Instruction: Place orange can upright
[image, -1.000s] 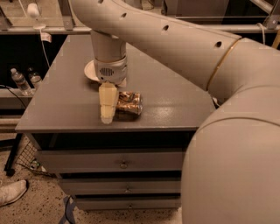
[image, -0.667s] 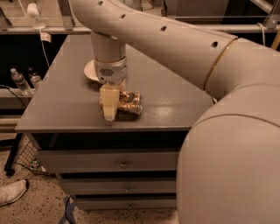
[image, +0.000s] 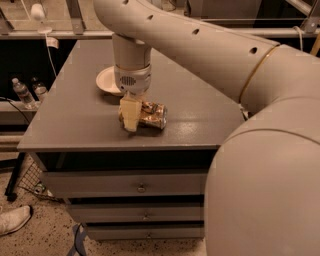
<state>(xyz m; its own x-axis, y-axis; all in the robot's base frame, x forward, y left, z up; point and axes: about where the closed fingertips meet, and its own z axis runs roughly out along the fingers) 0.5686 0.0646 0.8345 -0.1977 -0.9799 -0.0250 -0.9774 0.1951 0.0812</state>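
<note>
Can (image: 153, 115) is lying sideways on table (image: 75, 115). Gripper (image: 129, 114) is hanging at one end of it; cannot tell whether it is grasping.

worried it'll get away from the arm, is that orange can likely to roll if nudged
Probably: the orange can lies on its side on the flat cabinet top, so a nudge could roll it. Its shiny metal side looks slippery. The pincer sits low at one end.
</note>
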